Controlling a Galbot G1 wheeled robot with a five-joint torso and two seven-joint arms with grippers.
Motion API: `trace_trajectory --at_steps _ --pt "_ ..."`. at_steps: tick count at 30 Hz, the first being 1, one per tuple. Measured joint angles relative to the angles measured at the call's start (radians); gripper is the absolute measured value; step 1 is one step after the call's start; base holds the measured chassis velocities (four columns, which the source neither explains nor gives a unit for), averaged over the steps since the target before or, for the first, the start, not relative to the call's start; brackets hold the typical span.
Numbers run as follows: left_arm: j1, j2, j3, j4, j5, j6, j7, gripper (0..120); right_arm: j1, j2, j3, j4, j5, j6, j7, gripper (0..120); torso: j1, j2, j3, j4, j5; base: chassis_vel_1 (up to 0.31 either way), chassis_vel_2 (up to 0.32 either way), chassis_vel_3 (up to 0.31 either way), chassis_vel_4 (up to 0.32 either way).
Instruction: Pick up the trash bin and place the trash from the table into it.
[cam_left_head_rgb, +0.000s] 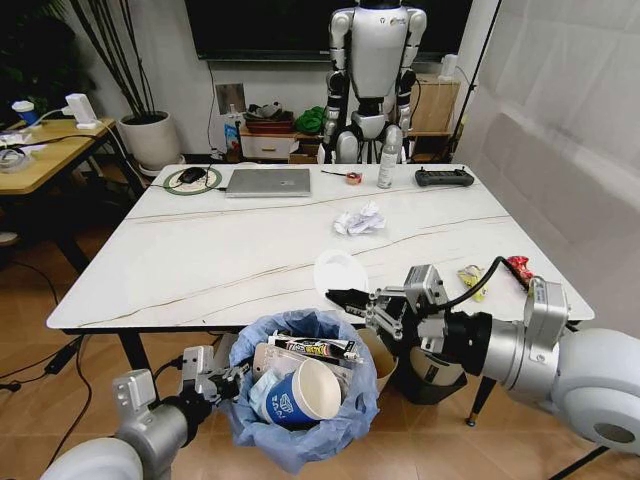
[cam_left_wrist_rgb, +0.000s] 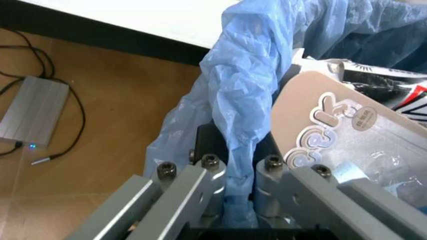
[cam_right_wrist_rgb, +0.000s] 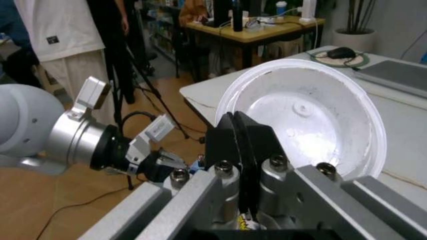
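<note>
A: Bin location?

B: The small round trash bin lined with crinkled light-blue plastic (cam_left_head_rgb: 300, 400) is at the near edge of the white marble-look table (cam_left_head_rgb: 200, 250), below the tabletop. Left gripper (cam_left_head_rgb: 228, 380) is clamped on its bagged rim; in the left wrist view both fingers (cam_left_wrist_rgb: 207, 172) pinch blue plastic. Already holds a blue paper cup (cam_left_head_rgb: 300, 395) and a flat clear package (cam_left_head_rgb: 285, 360).

A: Right arm?

B: Right gripper (cam_left_head_rgb: 350, 298) is closed on the edge of a round white plastic bowl (cam_left_head_rgb: 338, 270), just above the rim.

A: Tips for the drop?

B: Probably carry the bowl over the bin's centre before letting go, since it's wide and the bin is full. Keep the bin steady. Crumpled white tissue wad (cam_left_head_rgb: 358, 219) and wrappers (cam_left_head_rgb: 495, 272) remain.
</note>
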Motion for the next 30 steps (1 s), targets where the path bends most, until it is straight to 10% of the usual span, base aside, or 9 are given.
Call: trace_trajectory --at_steps 9,19,30 --pt "-0.05 0.026 0.02 0.003 -0.023 -0.001 0.019 0 0.034 0.03 -0.053 -0.005 0.009 -0.011 -0.044 0 0.0 0.0 0.0 0.0 -0.0003 0.0 0.0 0.0 0.0" --pt "-0.15 0.085 0.041 0.027 -0.095 -0.002 0.029 0 0.439 0.251 -0.455 -0.125 0.061 -0.045 -0.016 0 0.0 0.0 0.0 0.0004 -0.0002 0.0 0.0 0.0 0.0" --pt "-0.16 0.094 0.033 0.024 -0.109 -0.001 0.027 0 0.417 0.292 -0.499 -0.195 0.025 -0.085 0.023 0 0.0 0.0 0.0 0.0001 -0.0001 0.0 0.0 0.0 0.0"
